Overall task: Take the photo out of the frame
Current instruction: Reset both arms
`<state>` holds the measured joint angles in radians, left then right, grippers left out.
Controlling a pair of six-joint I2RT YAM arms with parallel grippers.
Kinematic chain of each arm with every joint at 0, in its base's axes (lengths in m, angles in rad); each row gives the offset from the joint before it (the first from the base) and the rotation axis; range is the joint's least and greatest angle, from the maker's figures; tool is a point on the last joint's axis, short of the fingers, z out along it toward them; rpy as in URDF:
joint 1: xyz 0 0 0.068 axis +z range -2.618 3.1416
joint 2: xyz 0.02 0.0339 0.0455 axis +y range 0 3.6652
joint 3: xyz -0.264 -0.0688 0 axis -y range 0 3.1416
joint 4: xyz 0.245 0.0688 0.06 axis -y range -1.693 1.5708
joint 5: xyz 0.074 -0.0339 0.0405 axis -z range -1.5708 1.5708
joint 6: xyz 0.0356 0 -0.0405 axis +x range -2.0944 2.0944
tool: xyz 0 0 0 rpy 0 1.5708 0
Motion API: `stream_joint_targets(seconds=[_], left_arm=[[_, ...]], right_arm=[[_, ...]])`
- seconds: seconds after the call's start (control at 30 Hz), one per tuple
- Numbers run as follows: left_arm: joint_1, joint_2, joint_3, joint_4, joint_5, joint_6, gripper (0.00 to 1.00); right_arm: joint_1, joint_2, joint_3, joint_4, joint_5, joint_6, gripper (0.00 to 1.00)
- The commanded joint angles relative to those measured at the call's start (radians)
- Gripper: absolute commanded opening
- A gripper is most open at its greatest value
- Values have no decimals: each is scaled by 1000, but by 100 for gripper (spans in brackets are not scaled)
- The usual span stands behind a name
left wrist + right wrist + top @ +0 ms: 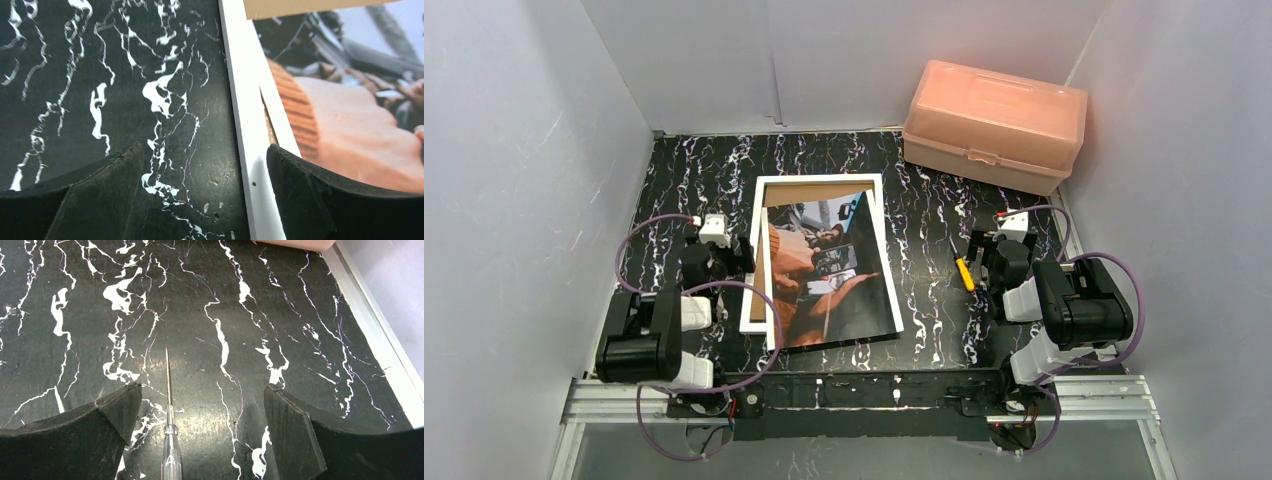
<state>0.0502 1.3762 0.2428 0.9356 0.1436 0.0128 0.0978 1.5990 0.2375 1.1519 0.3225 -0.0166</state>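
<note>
White-bordered frame (820,179) lies flat on the black marble table (924,300), brown backing board (809,192) showing at its far end; the photo (829,270) rests askew on top, its near right corner overhanging the frame; left gripper (205,155) spread open at the frame's left edge, holding nothing; right gripper (202,392) open too, its 2 fingers flanking a screwdriver (169,440); pink box (994,120) far right.

No legible txt, labels or nos. anywhere, incl. on photo (829,270) or pink box (994,125).
</note>
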Motion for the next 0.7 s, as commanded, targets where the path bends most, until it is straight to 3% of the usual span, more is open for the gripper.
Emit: stream_joint_targets(seconds=[0.0,0.07,0.37,0.67], left_arm=[[2,118,18,172,2,-32,94],[3,101,68,36,-20,-34,97],[-25,104,52,70,-184,-63,99],[-30,104,52,74,-196,-59,99]], right_arm=[[-3,5,38,11,1,-6,99],[-3,6,38,9,2,-7,99],[-3,6,37,9,2,-8,99],[-3,6,39,9,3,-8,99]])
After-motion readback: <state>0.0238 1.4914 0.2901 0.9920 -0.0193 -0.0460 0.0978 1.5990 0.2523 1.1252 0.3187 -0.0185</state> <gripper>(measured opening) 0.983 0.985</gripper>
